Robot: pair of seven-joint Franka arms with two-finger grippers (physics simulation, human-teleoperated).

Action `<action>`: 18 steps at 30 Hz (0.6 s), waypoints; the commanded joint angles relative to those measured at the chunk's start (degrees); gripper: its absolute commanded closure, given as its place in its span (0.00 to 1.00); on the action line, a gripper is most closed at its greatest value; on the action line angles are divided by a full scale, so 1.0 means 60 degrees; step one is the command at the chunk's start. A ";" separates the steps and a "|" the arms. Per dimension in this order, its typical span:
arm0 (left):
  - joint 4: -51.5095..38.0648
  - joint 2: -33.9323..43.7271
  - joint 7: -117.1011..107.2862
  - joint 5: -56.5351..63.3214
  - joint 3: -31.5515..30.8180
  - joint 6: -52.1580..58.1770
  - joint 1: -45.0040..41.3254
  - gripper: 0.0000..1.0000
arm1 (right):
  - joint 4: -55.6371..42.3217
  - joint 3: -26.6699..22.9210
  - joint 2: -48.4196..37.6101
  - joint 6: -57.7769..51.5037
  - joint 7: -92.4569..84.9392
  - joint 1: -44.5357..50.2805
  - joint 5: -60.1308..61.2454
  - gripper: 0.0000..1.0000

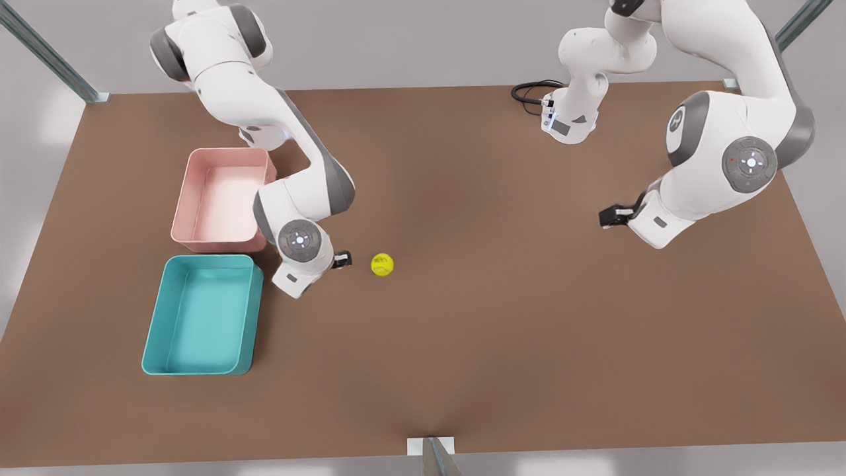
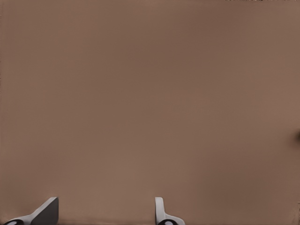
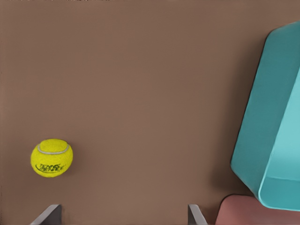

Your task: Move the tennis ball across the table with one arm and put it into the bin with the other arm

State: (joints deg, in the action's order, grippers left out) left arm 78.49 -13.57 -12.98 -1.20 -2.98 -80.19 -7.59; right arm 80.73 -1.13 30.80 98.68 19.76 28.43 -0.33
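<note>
1. So far, I judge the crossing mostly done: the ball point(image 1: 382, 264) lies on the bare table point(image 1: 502, 344) near the middle, well apart from the arm on the front view's right and just beside the arm by the tubs.
2. Left to do: pick it up and drop it in the bin point(image 1: 156, 330), which sits at the front view's left, nearer the camera than the pink tub point(image 1: 185, 198). The bin holds nothing that I can see.
3. My right gripper point(image 1: 342, 260) hangs low, just left of the ball and not touching it. In its wrist view the fingertips point(image 3: 49, 213) stand wide apart with bare table between them; the ball point(image 3: 51, 157) lies ahead, off to one side, with the bin point(image 3: 262, 140) on the other.
4. My left gripper point(image 1: 611, 216) waits far right over bare table, fingers point(image 2: 47, 211) spread and holding nothing.
</note>
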 commanded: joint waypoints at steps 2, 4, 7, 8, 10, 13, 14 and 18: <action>-0.0015 -0.0039 -0.3593 0.0025 -0.0001 0.0020 0.0122 0.00 | -0.0008 -0.0002 0.0637 0.2742 0.5760 0.0432 0.0743 0.00; -0.0015 -0.0054 -0.3271 0.0025 -0.0001 0.0006 0.0195 0.00 | -0.0023 0.0012 0.0887 0.3357 0.5745 0.0623 0.0861 0.00; 0.0000 -0.0083 -0.3271 0.0025 -0.0001 0.0225 0.0210 0.00 | 0.0372 0.0495 0.0814 0.3811 0.5716 0.0608 0.0817 0.00; 0.0000 -0.0127 -0.3271 0.0025 -0.0001 0.0211 0.0210 0.00 | 0.0753 0.0656 0.0682 0.4104 0.5716 0.0506 0.0773 0.00; 0.0000 -0.0127 -0.3271 0.0025 -0.0001 0.0211 0.0210 0.00 | 0.1748 0.1389 0.0389 0.5114 0.5701 0.0066 0.0729 0.00; 0.0000 -0.0127 -0.3198 0.0025 -0.0001 0.0211 0.0283 0.00 | 0.2306 0.1550 0.0389 0.5423 0.5613 0.0081 0.0714 0.00; 0.0000 -0.0127 -0.3198 0.0025 -0.0001 0.0211 0.0298 0.00 | 0.2365 0.1550 0.0389 0.5423 0.5599 0.0081 0.0685 0.00; 0.0000 -0.0244 -0.2773 -0.0019 -0.0031 0.0225 0.0356 0.00 | 0.2789 0.1550 0.0374 0.5408 0.5351 0.0066 0.0538 0.00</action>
State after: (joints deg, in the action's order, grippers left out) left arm 78.51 -15.01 -24.84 -1.21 -3.11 -79.08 -5.50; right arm 97.10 8.16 33.13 127.89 41.12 28.80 3.30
